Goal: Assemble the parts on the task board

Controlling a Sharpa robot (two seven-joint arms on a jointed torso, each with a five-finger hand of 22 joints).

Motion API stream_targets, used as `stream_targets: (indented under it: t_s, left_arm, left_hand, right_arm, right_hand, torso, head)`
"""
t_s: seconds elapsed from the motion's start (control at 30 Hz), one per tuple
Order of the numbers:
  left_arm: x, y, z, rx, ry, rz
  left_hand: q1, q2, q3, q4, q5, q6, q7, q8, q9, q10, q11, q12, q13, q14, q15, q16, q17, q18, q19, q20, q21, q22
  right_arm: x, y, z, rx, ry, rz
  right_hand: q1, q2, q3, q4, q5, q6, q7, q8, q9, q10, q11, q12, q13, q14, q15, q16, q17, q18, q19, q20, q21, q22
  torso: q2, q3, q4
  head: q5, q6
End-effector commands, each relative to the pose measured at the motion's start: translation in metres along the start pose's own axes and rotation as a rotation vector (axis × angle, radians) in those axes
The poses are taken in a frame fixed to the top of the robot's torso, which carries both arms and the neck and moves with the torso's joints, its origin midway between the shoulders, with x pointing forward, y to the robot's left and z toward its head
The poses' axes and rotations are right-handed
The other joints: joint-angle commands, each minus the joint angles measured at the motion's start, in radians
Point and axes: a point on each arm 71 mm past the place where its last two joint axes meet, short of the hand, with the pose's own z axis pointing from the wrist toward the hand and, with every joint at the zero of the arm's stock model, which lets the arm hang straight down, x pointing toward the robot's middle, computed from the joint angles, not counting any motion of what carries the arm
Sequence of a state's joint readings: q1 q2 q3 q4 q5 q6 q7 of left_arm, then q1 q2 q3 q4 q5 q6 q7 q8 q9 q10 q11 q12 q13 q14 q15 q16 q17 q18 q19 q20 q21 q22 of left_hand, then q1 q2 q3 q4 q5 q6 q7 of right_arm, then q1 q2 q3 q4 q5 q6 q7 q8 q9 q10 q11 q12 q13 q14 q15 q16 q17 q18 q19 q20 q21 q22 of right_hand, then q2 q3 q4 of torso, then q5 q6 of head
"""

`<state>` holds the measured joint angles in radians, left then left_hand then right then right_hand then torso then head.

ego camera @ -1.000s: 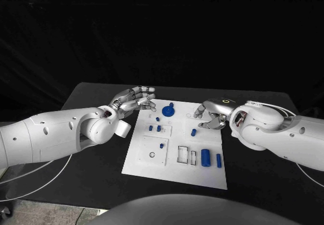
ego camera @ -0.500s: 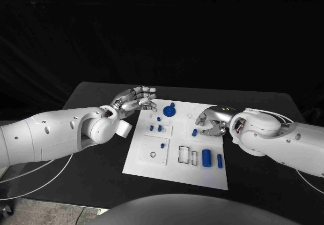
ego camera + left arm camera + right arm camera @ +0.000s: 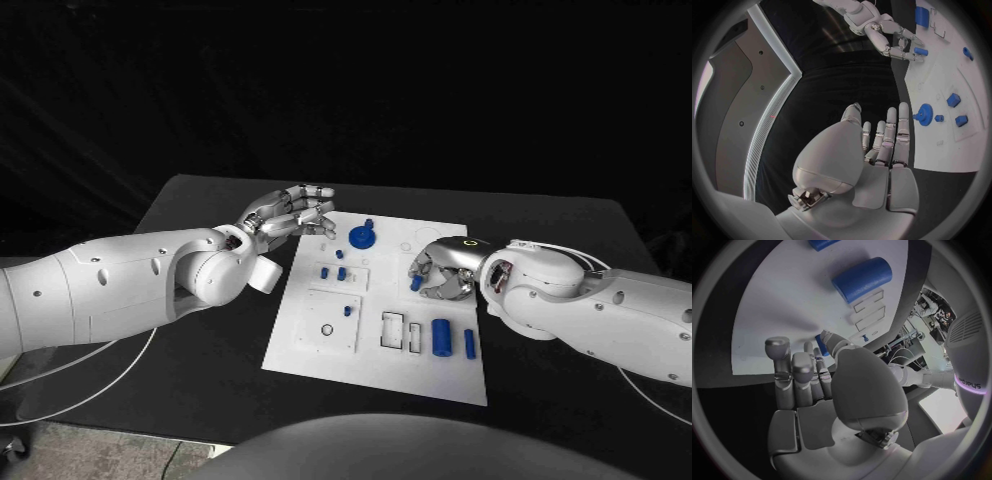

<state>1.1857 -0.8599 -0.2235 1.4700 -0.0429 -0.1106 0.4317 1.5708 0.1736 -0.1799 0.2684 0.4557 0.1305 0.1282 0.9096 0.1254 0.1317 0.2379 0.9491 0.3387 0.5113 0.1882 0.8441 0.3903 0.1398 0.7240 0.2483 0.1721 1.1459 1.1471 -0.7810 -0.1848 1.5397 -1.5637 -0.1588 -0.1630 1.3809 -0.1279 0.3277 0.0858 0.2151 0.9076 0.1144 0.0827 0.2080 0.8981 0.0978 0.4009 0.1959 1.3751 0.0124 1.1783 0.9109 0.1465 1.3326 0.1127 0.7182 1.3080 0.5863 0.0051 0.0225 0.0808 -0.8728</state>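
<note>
Black table (image 3: pixel 188 330) with a matte top, white task board (image 3: pixel 325 350) lying flat at its middle, turned slightly askew to the table's edges, bare dark surface showing on either side

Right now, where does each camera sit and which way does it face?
Head view: on the head, looking down at the white board; both arms come in.
Left wrist view: behind the left hand, facing the board's edge; the right hand beyond.
Right wrist view: behind the right hand, facing the board and a blue cylinder.
All three share the board.
</note>
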Motion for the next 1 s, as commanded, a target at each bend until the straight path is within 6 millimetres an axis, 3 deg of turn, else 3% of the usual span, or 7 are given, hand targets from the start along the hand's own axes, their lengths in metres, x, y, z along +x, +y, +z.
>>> stream_targets:
  t_s: [0.03, 0.43, 0.7, 1.0]
  left_arm:
    - [0.003, 0.0, 0.0, 0.0, 0.025, -0.008]
    - [0.004, 0.001, 0.002, -0.012, 0.036, -0.012]
    - [0.006, 0.002, 0.002, -0.016, 0.044, -0.015]
    - [0.006, 0.003, 0.002, -0.023, 0.049, -0.017]
  left_hand:
    - [0.0, 0.007, 0.006, -0.002, 0.003, 0.007, 0.001, -0.007, -0.001, 0.0, 0.006, 0.004, -0.001, -0.006, 0.001, 0.003, -0.001, -0.004, 0.0, 0.001, -0.003, 0.002]
    - [0.004, 0.013, 0.01, -0.002, 0.009, 0.011, 0.003, -0.007, -0.005, 0.0, 0.008, 0.006, -0.005, -0.007, 0.002, 0.005, -0.003, -0.005, -0.001, 0.001, -0.004, 0.004]
    - [0.008, 0.021, 0.015, 0.0, 0.014, 0.03, 0.011, -0.005, -0.012, 0.003, 0.007, 0.01, -0.013, -0.009, 0.002, 0.008, -0.006, -0.007, -0.003, 0.0, -0.006, 0.008]
    - [0.01, 0.027, 0.018, 0.005, 0.023, 0.048, 0.018, -0.01, -0.021, 0.006, 0.006, 0.013, -0.021, -0.011, 0.002, 0.011, -0.009, -0.009, -0.004, -0.002, -0.008, 0.013]
  right_arm:
    - [0.0, 0.003, 0.001, -0.035, -0.015, 0.012]
    - [-0.001, 0.004, 0.002, -0.054, -0.062, 0.034]
    - [-0.008, 0.006, 0.002, -0.072, -0.173, 0.024]
    - [-0.014, 0.008, 0.0, -0.088, -0.244, 0.014]
  right_hand:
    - [0.012, 0.002, 0.008, 0.0, 0.004, 0.015, 0.0, 0.003, -0.001, 0.015, 0.001, -0.006, -0.005, 0.004, 0.002, 0.001, 0.001, -0.011, 0.004, 0.004, 0.005, 0.084]
    - [0.026, 0.013, 0.026, 0.007, 0.004, 0.105, 0.013, 0.044, 0.011, 0.091, -0.015, -0.02, -0.028, 0.017, -0.01, 0.017, 0.017, -0.015, 0.017, -0.005, 0.037, 0.091]
    - [0.056, 0.043, 0.032, -0.005, -0.015, 0.2, -0.009, 0.097, 0.044, 0.191, -0.047, -0.016, -0.034, 0.036, -0.035, 0.033, 0.038, -0.02, 0.036, -0.027, 0.078, 0.098]
    - [0.073, 0.051, 0.018, -0.023, -0.016, 0.225, -0.015, 0.12, 0.072, 0.235, -0.059, -0.034, -0.043, 0.04, -0.046, 0.03, 0.036, -0.022, 0.041, -0.039, 0.091, 0.1]
  torso:
    - [0.0, -0.0002, -0.0002]
    - [0.001, -0.0001, -0.0007]
    - [0.0, 0.0001, -0.0006]
    - [0.001, 0.0001, -0.0005]
  head:
    - [0.0, 0.0]
    - [0.0, 0.0]
    - [0.002, 0.0]
    - [0.008, 0.0]
